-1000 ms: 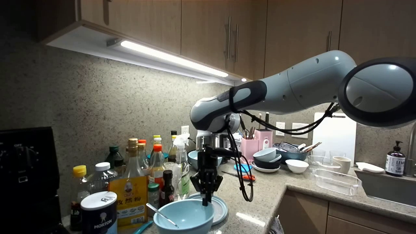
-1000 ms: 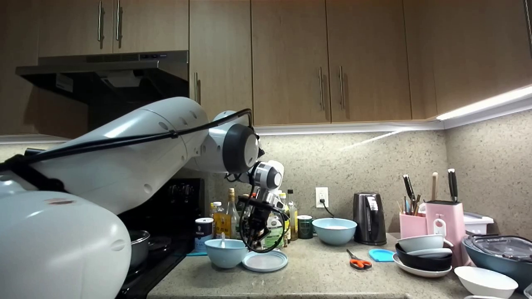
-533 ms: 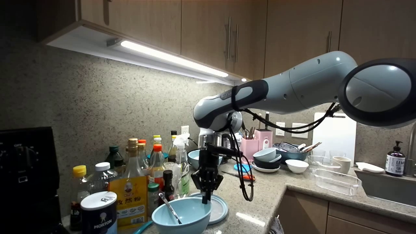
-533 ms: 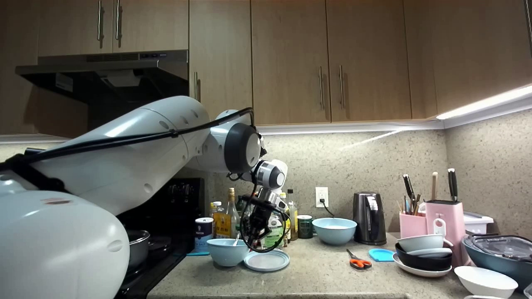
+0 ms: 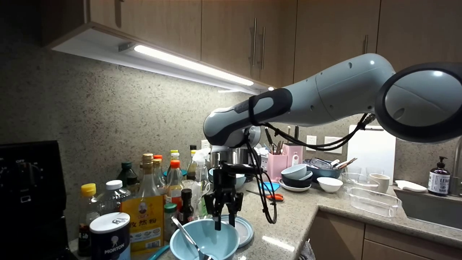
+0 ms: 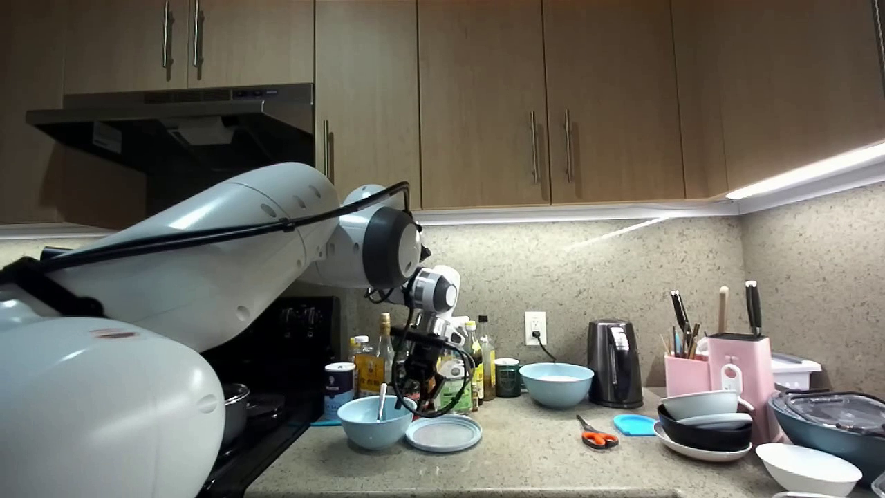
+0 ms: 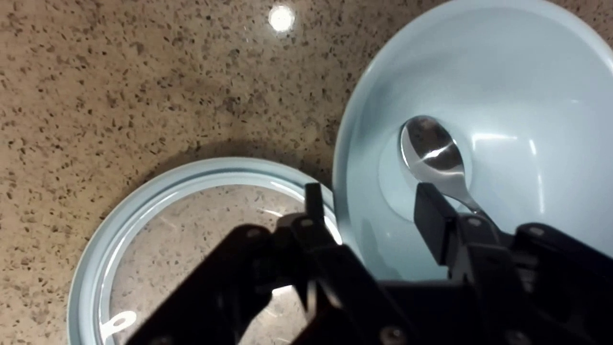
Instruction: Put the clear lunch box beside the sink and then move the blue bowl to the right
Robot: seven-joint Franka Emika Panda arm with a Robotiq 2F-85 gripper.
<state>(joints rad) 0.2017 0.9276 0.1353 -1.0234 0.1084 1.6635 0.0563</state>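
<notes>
The blue bowl (image 5: 195, 236) stands on the counter with a metal spoon (image 7: 431, 143) leaning in it. It also shows in an exterior view (image 6: 373, 429) and in the wrist view (image 7: 527, 72). My gripper (image 5: 225, 222) is open and empty at the bowl's rim. In the wrist view my gripper (image 7: 368, 206) has one finger over the bowl's inside and the other outside, with the rim between them. Whether a finger touches the bowl cannot be told. The clear lunch box (image 5: 373, 203) rests on the counter beside the sink (image 5: 433, 209).
A blue-rimmed lid (image 6: 443, 436) lies against the bowl's side. Bottles (image 5: 175, 184) and a salt can (image 5: 110, 231) crowd behind and beside the bowl. Scissors (image 6: 599, 438), another blue bowl (image 6: 556, 387), a kettle (image 6: 614, 366) and stacked bowls (image 6: 705, 429) stand further along the counter.
The gripper's jaws, close together at the bowl's rim before, have opened. The arm has shifted slightly towards the stove. The spoon has swung round in the bowl, and the bowl has shifted a little.
</notes>
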